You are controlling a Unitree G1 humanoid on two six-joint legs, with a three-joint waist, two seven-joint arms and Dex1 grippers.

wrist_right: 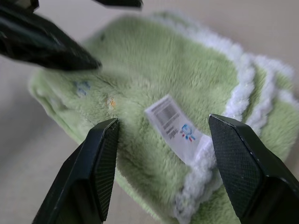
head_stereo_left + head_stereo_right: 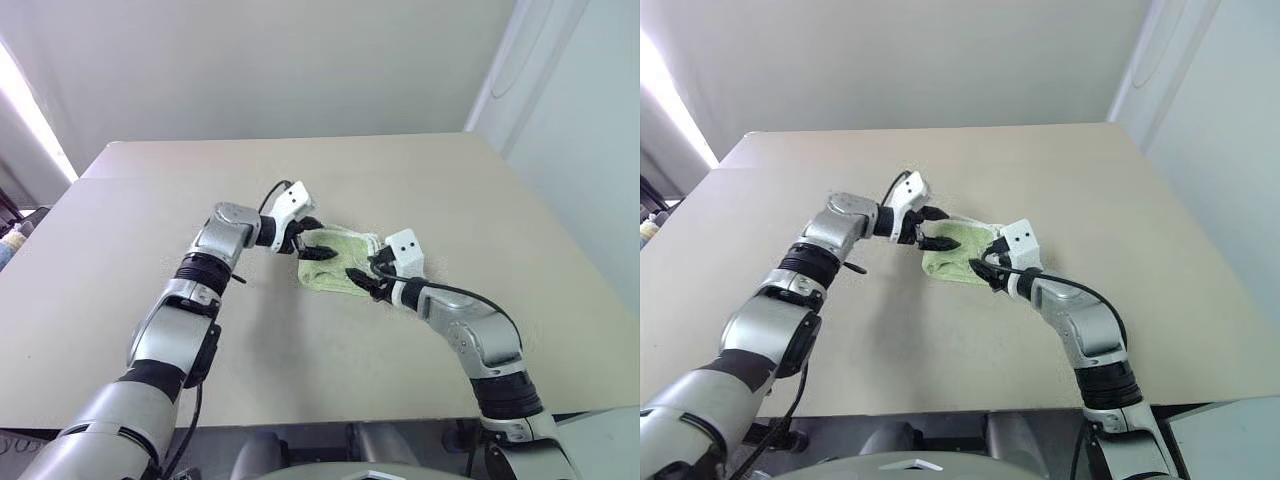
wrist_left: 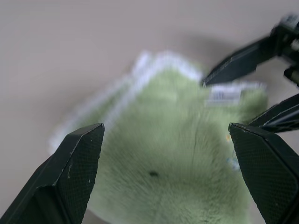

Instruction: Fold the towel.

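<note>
The towel [image 2: 335, 265] is a small light-green cloth with white edging, folded into a thick pad on the table. A white tag [image 1: 180, 128] lies on its top layer near the white-edged border. My left gripper [image 2: 322, 238] stands open just over the towel's far left side, and the pad shows between its fingers [image 3: 74, 168] in the left wrist view. My right gripper [image 2: 365, 268] is open at the towel's near right edge, its two fingers [image 1: 100, 163] on either side of the tag and holding nothing. The two grippers face each other across the pad.
The beige table [image 2: 450, 190] spreads wide on every side of the towel. Its near edge [image 2: 330, 420] runs beneath my arms. A pale wall [image 2: 300, 60] stands behind the far edge.
</note>
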